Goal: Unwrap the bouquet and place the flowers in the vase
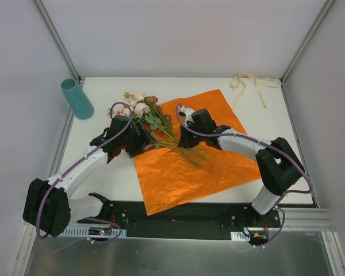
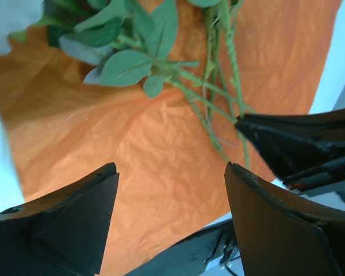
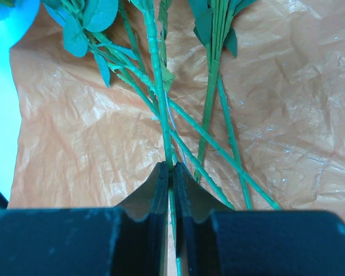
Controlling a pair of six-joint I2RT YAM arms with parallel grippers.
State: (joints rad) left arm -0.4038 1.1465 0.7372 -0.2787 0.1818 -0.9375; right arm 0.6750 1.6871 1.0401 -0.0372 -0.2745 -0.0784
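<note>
Orange crinkled paper (image 1: 178, 167) lies spread open across the middle of a white bench (image 1: 112, 175), one corner pointing toward the back and its near edge reaching the black rail where the two arms are bolted. Pale grey walls close the space on three sides, with thin metal posts running up from the far corners. A cream ribbon (image 1: 250, 83) lies loose in the far right corner.

The flowers (image 1: 152, 118) lie flat and unwrapped. Their thin green stems cross on the paper and fan out toward the near right. The leafy tops and the pale pink, cream and brownish heads point to the far left, where they pass the paper's edge onto bare bench. In the wrist views the stems are ridged and the leaves are broad and matte.

The vase (image 1: 76, 98), a plain teal tube, stands at the far left corner with its open mouth showing, well apart from the flowers. From this angle I cannot tell whether it leans.

The left claw (image 2: 170, 168) is released, its jaws wide apart over the paper just beside the leaves and holding nothing. The right claw (image 3: 168, 167) is clenched on one thin stem of the flowers, low over the paper, with the other stems lying loose just beside its tips.
</note>
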